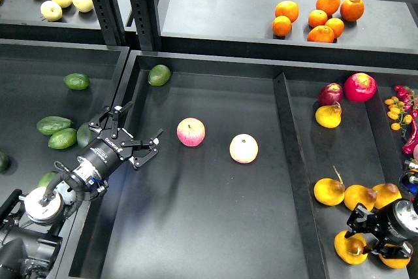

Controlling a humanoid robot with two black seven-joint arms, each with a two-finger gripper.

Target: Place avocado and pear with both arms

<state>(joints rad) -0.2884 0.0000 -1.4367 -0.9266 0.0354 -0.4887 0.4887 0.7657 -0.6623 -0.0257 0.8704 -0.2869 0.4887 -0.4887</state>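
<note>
Your left gripper (134,132) hangs wide open and empty just over the wall between bins, so swing it back toward the long dark avocado (53,124) lying just behind it in the left bin (26,83), and close across its narrow width. Your right gripper (373,238) sits low among the pears in the right bin (356,161), touching the pear (351,247); I can't tell whether its fingers have closed. Ahead of the left gripper, the middle tray (215,227) holds two apples (191,132) and one rounder avocado (159,74).
</note>
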